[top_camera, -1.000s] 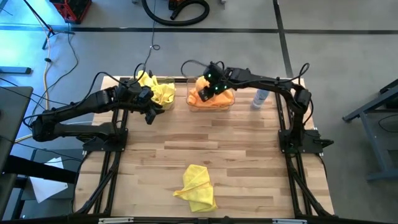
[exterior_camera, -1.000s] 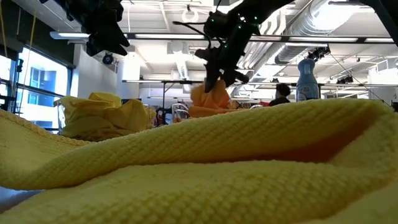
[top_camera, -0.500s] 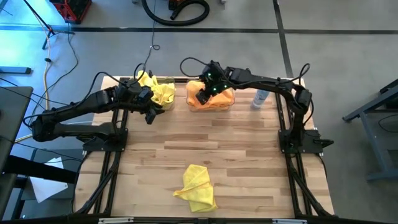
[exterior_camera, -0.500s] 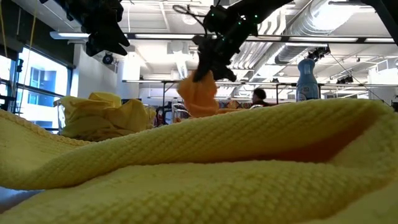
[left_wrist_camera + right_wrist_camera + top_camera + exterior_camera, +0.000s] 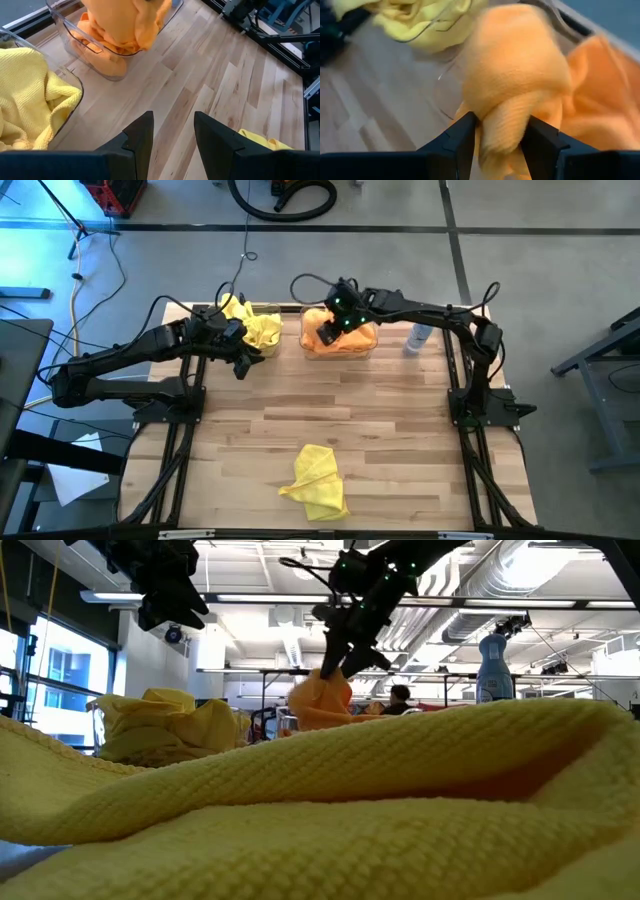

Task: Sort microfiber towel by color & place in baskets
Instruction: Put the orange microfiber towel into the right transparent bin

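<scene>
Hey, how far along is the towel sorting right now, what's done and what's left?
Mostly done. Yellow towels already fill the left basket, and orange ones lie in the right basket. In hand: the right hand is shut on an orange towel over that basket. The left hand hangs open and empty beside the yellow basket. Left: one yellow towel on the table's near edge.

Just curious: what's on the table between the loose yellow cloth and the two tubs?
Nothing: in the high view, only bare wood separates the yellow cloth from the tubs.
</scene>
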You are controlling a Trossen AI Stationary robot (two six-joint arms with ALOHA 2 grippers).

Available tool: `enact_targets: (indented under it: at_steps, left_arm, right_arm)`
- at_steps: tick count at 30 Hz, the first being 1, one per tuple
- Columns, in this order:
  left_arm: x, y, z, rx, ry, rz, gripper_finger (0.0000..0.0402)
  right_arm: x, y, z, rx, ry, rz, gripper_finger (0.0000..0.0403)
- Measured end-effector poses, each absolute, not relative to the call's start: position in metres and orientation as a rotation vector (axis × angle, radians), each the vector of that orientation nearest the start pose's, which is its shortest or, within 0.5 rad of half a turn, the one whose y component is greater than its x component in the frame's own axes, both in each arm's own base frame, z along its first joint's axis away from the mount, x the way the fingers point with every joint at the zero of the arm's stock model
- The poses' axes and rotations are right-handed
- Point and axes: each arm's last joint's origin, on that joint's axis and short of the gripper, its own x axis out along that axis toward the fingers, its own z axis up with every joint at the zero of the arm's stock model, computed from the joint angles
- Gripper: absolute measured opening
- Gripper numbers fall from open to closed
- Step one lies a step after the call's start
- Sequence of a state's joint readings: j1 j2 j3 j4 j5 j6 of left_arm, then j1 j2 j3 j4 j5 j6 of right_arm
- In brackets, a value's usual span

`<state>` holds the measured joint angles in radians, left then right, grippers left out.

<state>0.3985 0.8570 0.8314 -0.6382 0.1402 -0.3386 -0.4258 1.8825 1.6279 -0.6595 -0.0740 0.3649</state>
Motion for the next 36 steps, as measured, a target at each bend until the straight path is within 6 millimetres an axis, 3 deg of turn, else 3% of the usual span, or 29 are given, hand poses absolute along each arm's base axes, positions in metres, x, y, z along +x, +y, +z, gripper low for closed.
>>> enact_targets:
  at_steps: [3,6,12,18,22,27,31,36]
  left_arm:
    - [0.158,0.062,0.297,-0.502,0.596,0.357,0.0131]
    - [0.158,0.062,0.297,-0.502,0.596,0.357,0.0131]
    - [0.158,0.062,0.297,-0.502,0.596,0.357,0.0131]
    - [0.158,0.062,0.297,-0.501,0.595,0.357,0.0131]
    - [0.158,0.062,0.298,-0.500,0.587,0.356,0.0131]
    - [0.158,0.062,0.298,-0.500,0.587,0.356,0.0131]
    - [0.159,0.063,0.299,-0.498,0.581,0.355,0.0131]
    - [0.160,0.063,0.300,-0.514,0.559,0.359,0.0131]
  right_arm:
    - [0.374,-0.164,0.273,0.637,0.838,-0.595,0.0142]
    - [0.377,-0.165,0.277,0.645,0.813,-0.473,0.0142]
    - [0.372,-0.165,0.288,0.554,0.822,-0.758,0.0142]
    - [0.381,-0.166,0.301,0.539,0.739,-0.597,0.0140]
    - [0.382,-0.167,0.299,0.572,0.718,-0.650,0.0104]
    - [0.388,-0.171,0.283,0.559,0.762,-0.678,0.0013]
    - [0.397,-0.179,0.256,0.586,0.817,-0.682,0.0018]
    - [0.407,-0.187,0.208,0.609,0.957,-0.702,0.0003]
